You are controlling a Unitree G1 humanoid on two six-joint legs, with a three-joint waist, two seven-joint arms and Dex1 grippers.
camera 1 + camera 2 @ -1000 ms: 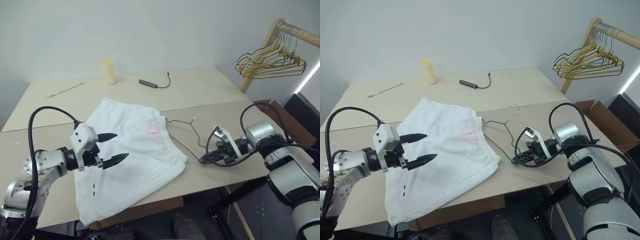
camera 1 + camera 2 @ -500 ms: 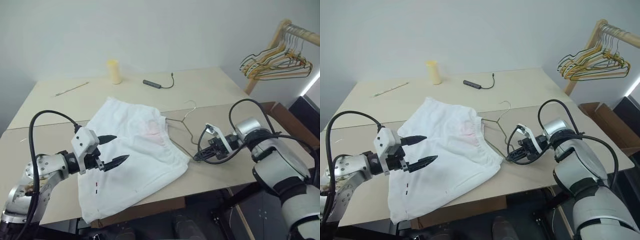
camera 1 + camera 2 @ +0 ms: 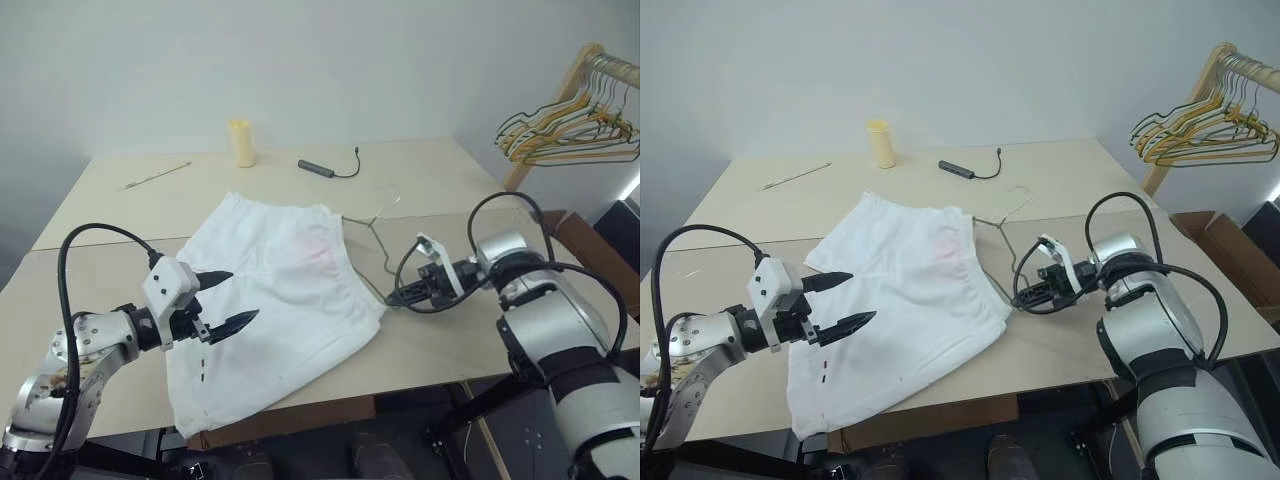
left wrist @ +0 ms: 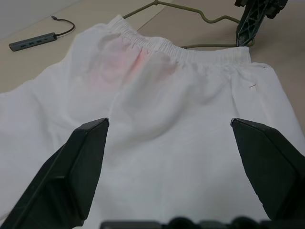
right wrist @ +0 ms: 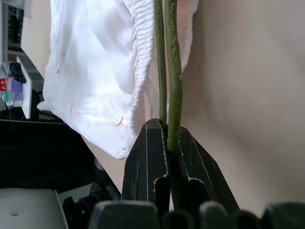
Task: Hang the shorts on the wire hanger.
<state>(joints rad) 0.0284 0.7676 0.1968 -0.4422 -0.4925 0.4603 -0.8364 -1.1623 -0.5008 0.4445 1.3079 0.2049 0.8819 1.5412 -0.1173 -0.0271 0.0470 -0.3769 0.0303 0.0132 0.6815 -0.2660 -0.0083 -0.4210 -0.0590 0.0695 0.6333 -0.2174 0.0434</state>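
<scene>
The white shorts (image 3: 275, 290) lie flat on the table, waistband toward the right, with a faint pink patch near the waist. The thin wire hanger (image 5: 174, 71) lies along that waistband, its hook (image 3: 388, 198) pointing to the far side. My right gripper (image 3: 395, 297) is shut on the hanger's near corner, right beside the waistband's near end; in the right wrist view two wire strands run out from between its jaws. My left gripper (image 3: 243, 294) hovers open over the left leg of the shorts (image 4: 157, 86), nothing between its fingers.
A yellow cup (image 3: 240, 142), a dark USB hub with cable (image 3: 320, 168) and a thin stick (image 3: 158, 175) lie at the back of the table (image 3: 470, 330). A wooden rack with bunched hangers (image 3: 575, 125) stands at the far right. A cardboard box (image 3: 1215, 235) sits beyond the table's right edge.
The camera has turned a little left. My right gripper has carried the hanger's corner in toward the shorts' waistband and rolled at the wrist. The left gripper has stayed put, open.
</scene>
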